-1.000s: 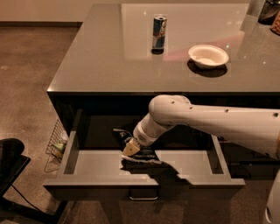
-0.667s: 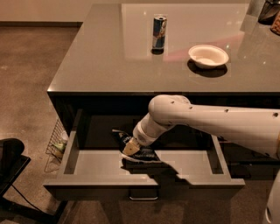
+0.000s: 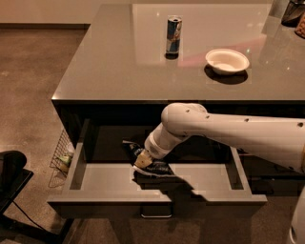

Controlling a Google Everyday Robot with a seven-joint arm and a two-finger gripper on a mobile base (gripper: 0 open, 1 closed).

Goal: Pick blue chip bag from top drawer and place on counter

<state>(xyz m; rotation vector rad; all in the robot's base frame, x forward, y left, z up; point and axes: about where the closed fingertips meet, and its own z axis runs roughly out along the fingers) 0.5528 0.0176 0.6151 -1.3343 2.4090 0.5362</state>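
The top drawer (image 3: 95,178) is pulled open below the counter (image 3: 124,62). The blue chip bag (image 3: 155,167) lies on the drawer's pale floor near its middle, dark top toward the back. My white arm reaches in from the right and bends down into the drawer. My gripper (image 3: 142,159) is down at the bag, touching or just over its upper part. The gripper's fingers show below the arm's wrist.
A blue-and-silver drink can (image 3: 174,35) and a white bowl (image 3: 227,60) stand on the counter. A wire basket (image 3: 61,155) hangs left of the drawer. A dark chair part (image 3: 12,174) is at the lower left. Dark objects sit at the counter's far right corner (image 3: 293,12).
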